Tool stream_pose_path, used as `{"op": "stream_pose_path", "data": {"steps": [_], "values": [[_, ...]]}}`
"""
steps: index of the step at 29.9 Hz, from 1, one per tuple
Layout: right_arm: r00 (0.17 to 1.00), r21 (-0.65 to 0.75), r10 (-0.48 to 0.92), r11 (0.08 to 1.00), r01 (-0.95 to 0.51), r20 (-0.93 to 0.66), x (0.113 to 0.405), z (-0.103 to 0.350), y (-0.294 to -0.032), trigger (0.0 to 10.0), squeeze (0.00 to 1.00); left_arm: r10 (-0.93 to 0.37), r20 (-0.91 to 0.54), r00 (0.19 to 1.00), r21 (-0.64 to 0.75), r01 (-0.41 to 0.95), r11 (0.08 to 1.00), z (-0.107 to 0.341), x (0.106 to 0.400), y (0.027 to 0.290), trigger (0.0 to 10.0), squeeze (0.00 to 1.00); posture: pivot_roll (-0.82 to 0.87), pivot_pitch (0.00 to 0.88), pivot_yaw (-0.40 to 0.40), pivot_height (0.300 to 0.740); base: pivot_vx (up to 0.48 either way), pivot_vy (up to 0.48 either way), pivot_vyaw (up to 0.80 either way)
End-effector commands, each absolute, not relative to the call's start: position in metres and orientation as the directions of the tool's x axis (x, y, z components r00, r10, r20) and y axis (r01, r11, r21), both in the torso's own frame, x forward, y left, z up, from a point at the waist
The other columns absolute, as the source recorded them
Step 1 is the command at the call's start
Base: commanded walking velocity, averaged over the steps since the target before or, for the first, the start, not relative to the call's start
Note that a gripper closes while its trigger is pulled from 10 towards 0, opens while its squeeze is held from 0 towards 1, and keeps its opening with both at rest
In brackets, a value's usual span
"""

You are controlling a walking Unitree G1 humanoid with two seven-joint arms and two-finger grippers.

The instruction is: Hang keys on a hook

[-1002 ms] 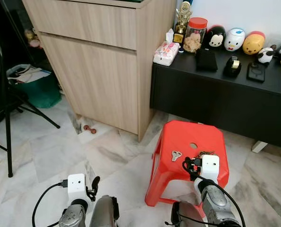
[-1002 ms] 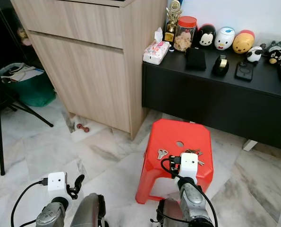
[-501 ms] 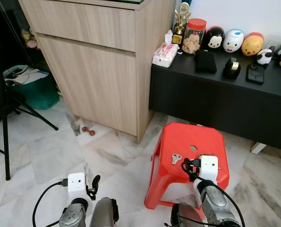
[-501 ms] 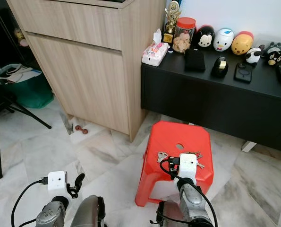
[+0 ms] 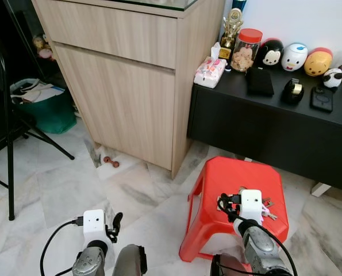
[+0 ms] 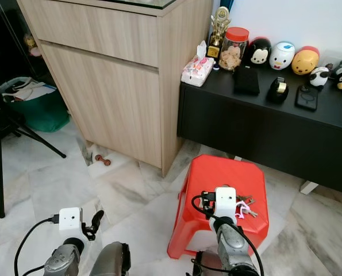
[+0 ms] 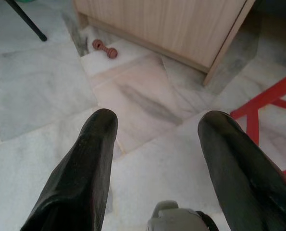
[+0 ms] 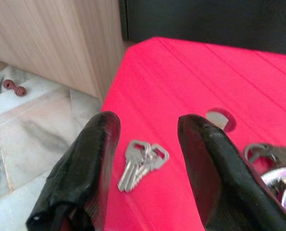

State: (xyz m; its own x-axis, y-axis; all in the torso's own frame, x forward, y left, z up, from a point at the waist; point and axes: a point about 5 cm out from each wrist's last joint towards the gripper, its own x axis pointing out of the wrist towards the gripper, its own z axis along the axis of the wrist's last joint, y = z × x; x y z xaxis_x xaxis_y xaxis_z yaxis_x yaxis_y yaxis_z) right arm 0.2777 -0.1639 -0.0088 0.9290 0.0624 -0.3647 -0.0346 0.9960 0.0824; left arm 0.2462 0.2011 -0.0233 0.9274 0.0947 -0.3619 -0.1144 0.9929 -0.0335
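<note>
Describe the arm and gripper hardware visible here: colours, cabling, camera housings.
Both arms are silver metal, rounded in section. Each wrist carries a white boxy camera housing with a black cable looping out of it. The left gripper and right gripper each have two long, thick, matte black fingers with rounded tips. No markings can be made out.

I count 1 red stool (image 5: 239, 172) in the lower right of the head view, holding 2 key bunches: 1 silver pair (image 8: 142, 163) and 1 bigger bunch (image 8: 277, 168). On the black cabinet (image 5: 274, 123), upper right, stand 1 jar (image 5: 248, 49) and 1 trophy (image 5: 233, 29).
</note>
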Motion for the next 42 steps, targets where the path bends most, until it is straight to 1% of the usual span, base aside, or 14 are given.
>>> {"op": "stream_pose_path", "data": {"steps": [1, 18, 26, 29, 30, 32, 38, 42], "values": [[0.921, 0.081, 0.059, 0.996, -0.03, -0.385, 0.276, -0.012, -0.165, 10.0, 0.0, 0.094, -0.369, 0.925, -0.033, -0.114, 0.993, -0.024, 0.246, 0.201, 10.0, 0.0, 0.11, 0.075, -0.011, 0.596, 0.296, 0.0, 0.0], [0.919, 0.077, 0.048, 0.997, -0.019, -0.392, 0.274, -0.013, -0.166, 10.0, 0.0, 0.087, -0.369, 0.925, -0.027, -0.105, 0.994, -0.025, 0.244, 0.2, 10.0, 0.0, 0.11, 0.086, -0.011, 0.596, 0.297, 0.0, 0.0], [0.91, 0.051, 0.02, 0.999, 0.001, -0.414, 0.273, -0.015, -0.169, 10.0, 0.0, 0.076, -0.391, 0.917, -0.04, -0.099, 0.994, -0.028, 0.242, 0.199, 10.0, 0.0, 0.11, 0.089, -0.009, 0.596, 0.0, 0.0, 0.0], [0.902, 0.019, 0.024, 1.0, -0.018, -0.431, 0.273, -0.016, -0.169, 10.0, 0.0, 0.086, -0.391, 0.916, -0.061, -0.119, 0.991, -0.028, 0.243, 0.2, 10.0, 0.0, 0.11, 0.091, -0.007, 0.596, 0.0, 0.0, 0.0], [0.888, -0.028, 0.047, 0.997, -0.067, -0.457, 0.273, -0.018, -0.167, 10.0, 0.0, 0.088, -0.386, 0.918, -0.063, -0.122, 0.991, -0.027, 0.244, 0.2, 10.0, 0.0, 0.11, 0.093, -0.009, 0.596, 0.0, 0.0, 0.0], [0.87, -0.03, 0.072, 0.995, -0.099, -0.488, 0.273, -0.02, -0.165, 10.0, 0.0, 0.078, -0.391, 0.917, -0.05, -0.105, 0.993, -0.026, 0.245, 0.199, 10.0, 0.0, 0.11, 0.095, -0.009, 0.596, 0.0, 0.0, 0.0], [0.857, 0.011, 0.128, 0.99, -0.141, -0.499, 0.28, -0.016, -0.161, 10.0, 0.0, 0.07, -0.395, 0.916, -0.036, -0.092, 0.995, -0.027, 0.244, 0.199, 10.0, 0.0, 0.12, 0.102, -0.009, 0.596, 0.0, 0.0, 0.0], [0.851, -0.012, 0.178, 0.977, -0.211, -0.495, 0.285, -0.012, -0.153, 10.0, 0.0, 0.071, -0.395, 0.916, -0.031, -0.09, 0.995, -0.028, 0.243, 0.2, 10.0, 0.0, 0.13, 0.107, -0.012, 0.596, 0.0, 0.0, 0.0]]}}
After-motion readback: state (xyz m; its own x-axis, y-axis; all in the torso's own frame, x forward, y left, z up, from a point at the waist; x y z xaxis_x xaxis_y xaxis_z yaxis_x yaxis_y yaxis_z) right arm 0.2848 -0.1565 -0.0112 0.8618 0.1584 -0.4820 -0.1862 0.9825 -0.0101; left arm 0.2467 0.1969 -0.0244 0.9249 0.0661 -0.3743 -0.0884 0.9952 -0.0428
